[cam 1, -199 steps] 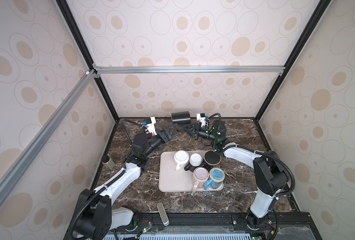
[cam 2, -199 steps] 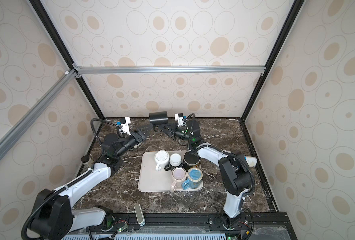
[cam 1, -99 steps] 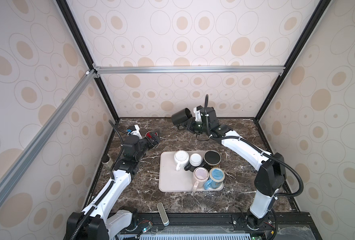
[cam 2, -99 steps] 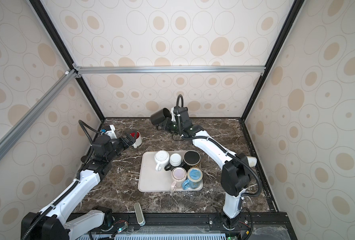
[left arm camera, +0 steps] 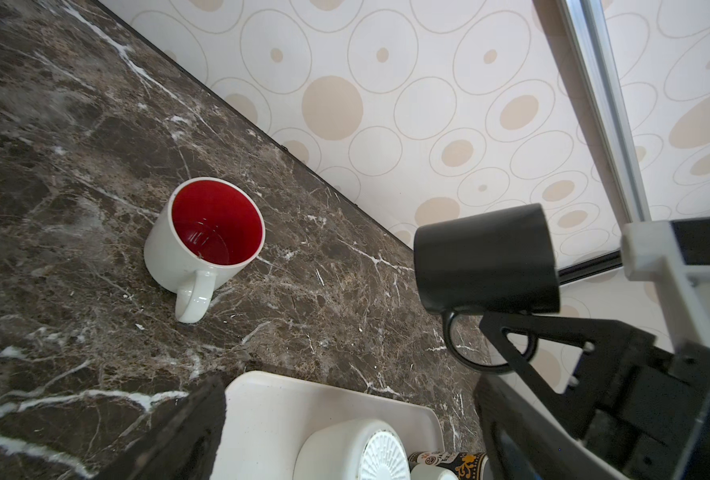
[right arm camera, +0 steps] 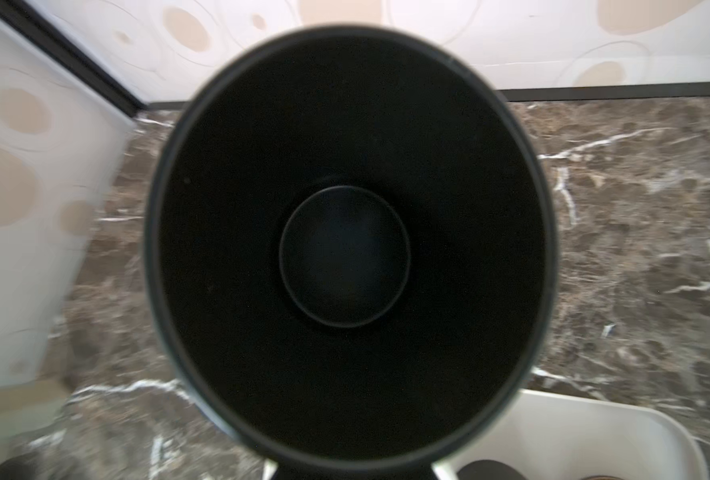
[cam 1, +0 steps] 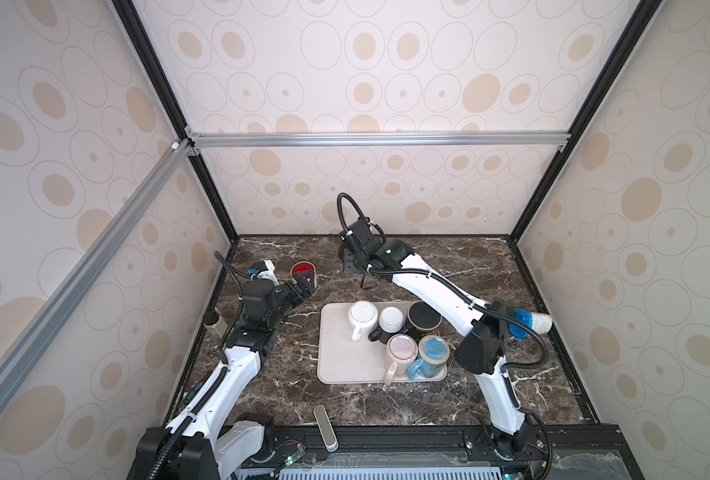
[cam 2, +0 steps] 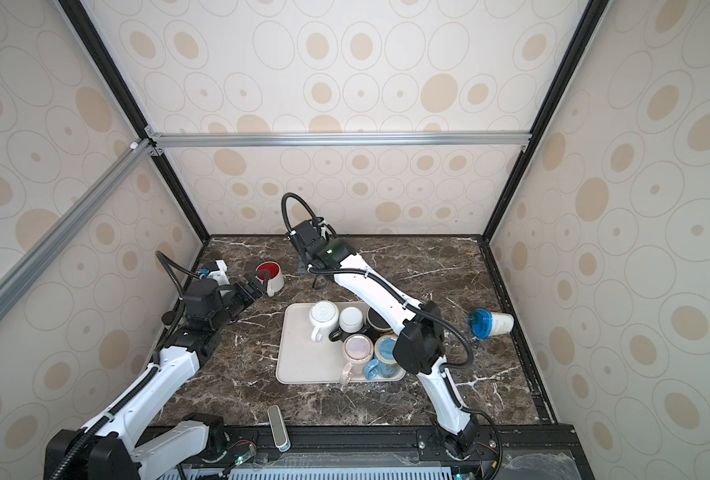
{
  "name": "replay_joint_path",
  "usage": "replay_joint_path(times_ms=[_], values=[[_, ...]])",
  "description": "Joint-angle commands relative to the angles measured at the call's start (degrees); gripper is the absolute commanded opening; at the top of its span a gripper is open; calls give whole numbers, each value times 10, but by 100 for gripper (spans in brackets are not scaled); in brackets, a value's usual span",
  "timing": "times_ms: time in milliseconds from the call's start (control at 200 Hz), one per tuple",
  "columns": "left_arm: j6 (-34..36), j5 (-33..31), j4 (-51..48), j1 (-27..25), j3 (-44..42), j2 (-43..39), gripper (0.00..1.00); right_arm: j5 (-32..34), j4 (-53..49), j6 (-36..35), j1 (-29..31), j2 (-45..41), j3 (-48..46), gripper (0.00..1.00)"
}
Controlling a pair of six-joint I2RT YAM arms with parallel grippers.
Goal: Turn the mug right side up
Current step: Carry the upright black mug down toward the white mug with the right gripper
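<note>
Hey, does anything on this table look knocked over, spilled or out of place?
Yes. A white-and-blue cup lies on its side near the right edge of the table, well off the tray. It looks knocked over, but no spill shows around it.

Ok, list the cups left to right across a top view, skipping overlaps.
Red-lined white mug, white handled mug, small white cup, black mug with gold print, tipped blue-and-white cup.

Blk matte mug [left arm camera: 486, 257]: empty, aloft, held by handle, roughly sideways.
</note>
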Motion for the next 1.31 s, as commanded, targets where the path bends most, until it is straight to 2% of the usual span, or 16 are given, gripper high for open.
replay_joint_path(times_ms=[0, 85, 350, 490, 1300], values=[[-3, 0, -6, 5, -3, -10, 94, 62, -24, -5, 11, 24, 107, 0], [-4, 2, -7, 5, -6, -10, 93, 55, -39, -4, 12, 58, 149, 0], [-19, -4, -1, 5, -28, -27, 92, 25, 0, -12, 11, 101, 163, 0], [-19, -3, -9, 6, -30, -29, 91, -15, 24, -34, 12, 129, 167, 0], [-12, 10, -7, 5, -53, -42, 91, 16, 46, -56, 29, 235, 188, 0]])
